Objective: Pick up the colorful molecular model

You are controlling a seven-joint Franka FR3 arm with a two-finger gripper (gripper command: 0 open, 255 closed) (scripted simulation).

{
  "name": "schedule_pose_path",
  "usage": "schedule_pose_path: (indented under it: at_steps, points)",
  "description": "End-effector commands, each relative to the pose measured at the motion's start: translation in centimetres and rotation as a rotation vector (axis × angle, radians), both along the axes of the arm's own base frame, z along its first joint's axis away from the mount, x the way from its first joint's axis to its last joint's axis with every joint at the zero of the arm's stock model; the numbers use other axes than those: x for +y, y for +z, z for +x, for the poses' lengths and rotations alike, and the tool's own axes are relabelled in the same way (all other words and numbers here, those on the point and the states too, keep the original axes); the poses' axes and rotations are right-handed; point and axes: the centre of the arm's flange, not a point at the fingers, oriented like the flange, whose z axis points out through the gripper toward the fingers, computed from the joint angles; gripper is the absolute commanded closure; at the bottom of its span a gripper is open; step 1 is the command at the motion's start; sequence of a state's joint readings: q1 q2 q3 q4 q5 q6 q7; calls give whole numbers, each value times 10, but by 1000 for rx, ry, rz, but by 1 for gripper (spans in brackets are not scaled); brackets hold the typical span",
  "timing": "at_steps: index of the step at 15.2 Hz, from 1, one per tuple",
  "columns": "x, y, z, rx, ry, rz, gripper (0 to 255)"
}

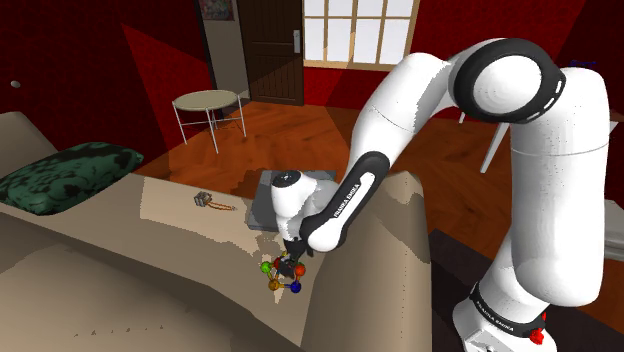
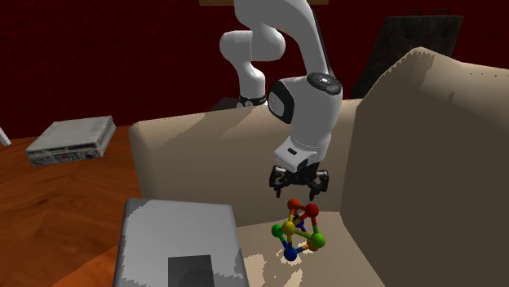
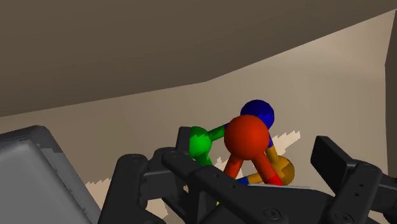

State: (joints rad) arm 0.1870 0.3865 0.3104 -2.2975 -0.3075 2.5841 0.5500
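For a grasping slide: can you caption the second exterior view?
Open tool poised just above the model on a beige sofa.

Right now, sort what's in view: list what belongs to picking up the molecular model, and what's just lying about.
Belongs to the job:
colorful molecular model, resting on the beige sofa
gripper, fingers open just above it

Just lying about:
green cushion
round side table
grey box
small object with a cord
grey device on the floor
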Motion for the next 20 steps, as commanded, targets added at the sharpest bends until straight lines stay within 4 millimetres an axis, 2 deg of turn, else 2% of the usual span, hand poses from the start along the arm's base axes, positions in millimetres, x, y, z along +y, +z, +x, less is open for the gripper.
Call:
schedule_pose_path:
  at_steps: [1,5,7,8,17,20]
  points:
    - [2,-12,1,0,0,0,0]
    - [2,-36,1,0,0,0,0]
    - [2,-36,1,0,0,0,0]
    - [1,-36,1,0,0,0,255]
    - [2,-36,1,0,0,0,255]
    - [2,-20,1,0,0,0,255]
